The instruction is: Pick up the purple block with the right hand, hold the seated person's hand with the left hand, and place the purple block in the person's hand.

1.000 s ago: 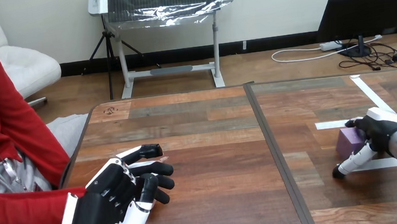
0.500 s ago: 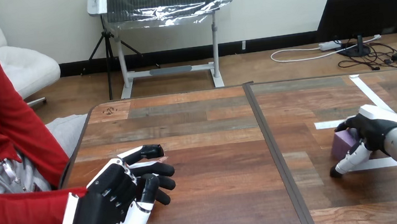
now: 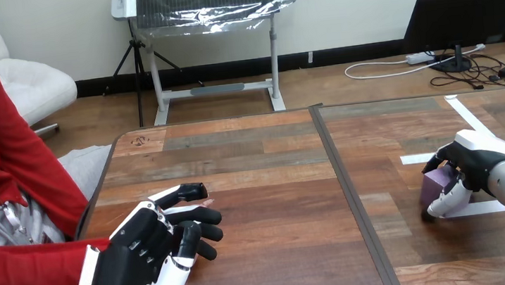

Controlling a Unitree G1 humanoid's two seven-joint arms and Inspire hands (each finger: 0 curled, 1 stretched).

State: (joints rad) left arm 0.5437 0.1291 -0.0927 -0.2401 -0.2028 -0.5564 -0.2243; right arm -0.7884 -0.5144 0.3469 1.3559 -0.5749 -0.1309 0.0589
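At the left edge of the wooden plank table (image 3: 274, 175), the left hand (image 3: 150, 256) lies over the person's hand (image 3: 206, 202), of which only a fingertip shows. Whether it grips cannot be told. Near the right edge, the right hand (image 3: 475, 161) is clenched round the small purple rectangular block (image 3: 439, 180), low at the tabletop. Judgement: the block lies well apart from the person's hand, so delivery runs leftward across the centre seam (image 3: 342, 175).

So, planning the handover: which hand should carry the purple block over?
Right: the right hand is curled round the purple block, while the left hand lies over the person's hand.
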